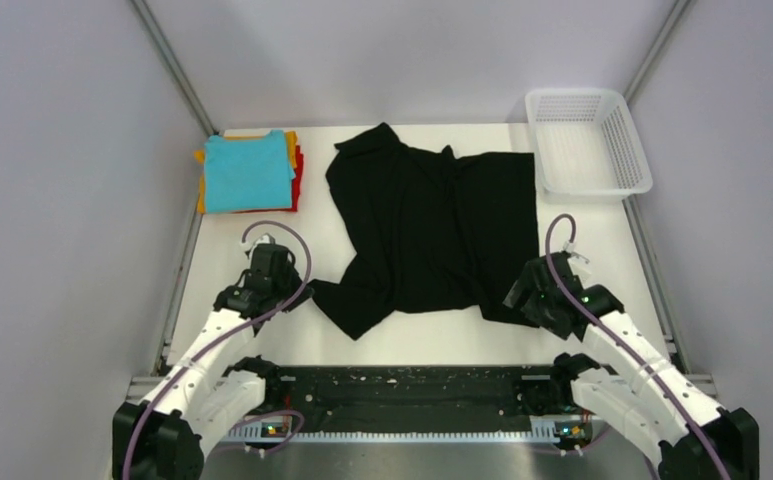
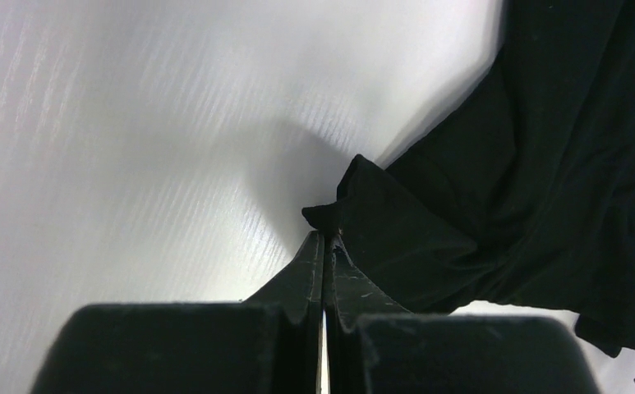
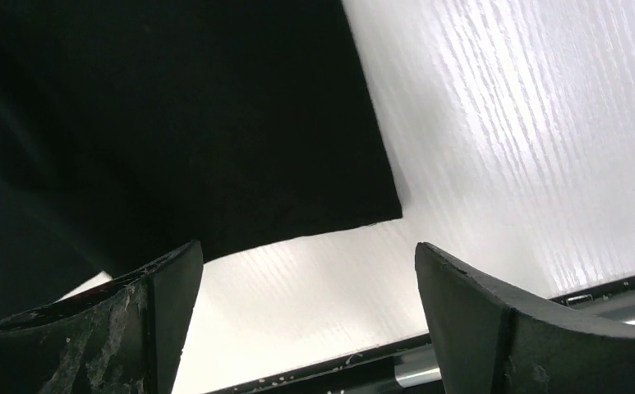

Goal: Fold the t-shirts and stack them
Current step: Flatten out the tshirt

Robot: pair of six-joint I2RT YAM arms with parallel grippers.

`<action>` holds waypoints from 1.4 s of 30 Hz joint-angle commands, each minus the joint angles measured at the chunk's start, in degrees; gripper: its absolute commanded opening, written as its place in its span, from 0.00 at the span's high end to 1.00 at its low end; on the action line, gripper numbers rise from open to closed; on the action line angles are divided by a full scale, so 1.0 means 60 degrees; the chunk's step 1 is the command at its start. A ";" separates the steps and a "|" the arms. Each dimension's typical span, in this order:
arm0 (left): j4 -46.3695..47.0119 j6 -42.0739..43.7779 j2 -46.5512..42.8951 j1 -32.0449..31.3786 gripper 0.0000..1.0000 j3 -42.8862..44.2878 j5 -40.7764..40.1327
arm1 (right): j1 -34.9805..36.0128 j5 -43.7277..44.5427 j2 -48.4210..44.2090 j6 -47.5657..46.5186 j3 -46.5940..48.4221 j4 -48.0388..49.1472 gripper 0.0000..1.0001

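Black t-shirt lies spread on the tabletop, its near-left sleeve tip pinched in the clenched left pincer, the right pincer gaping released beside its near-right hem corner.

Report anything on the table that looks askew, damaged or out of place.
The black t-shirt lies skewed and rumpled, its near-left sleeve bunched where the left hand pinches its tip. In the folded stack at far left, orange and red edges stick out unevenly under the teal one. Nothing looks spilled or damaged.
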 commanded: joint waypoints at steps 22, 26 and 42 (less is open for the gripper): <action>0.0061 0.0200 0.1008 -0.0053 1.00 0.0573 0.0118 | 0.0035 0.0634 0.2123 0.1406 -0.0912 0.1249 0.45; 0.0162 0.0121 0.0769 -0.0053 1.00 0.0318 -0.0029 | 0.0036 0.0965 0.2226 0.1257 -0.0889 0.1450 0.58; 0.0346 0.0650 -0.0191 -0.0055 1.00 0.1631 -0.0689 | 0.0031 0.1820 0.1345 -0.0071 0.0244 0.2043 1.00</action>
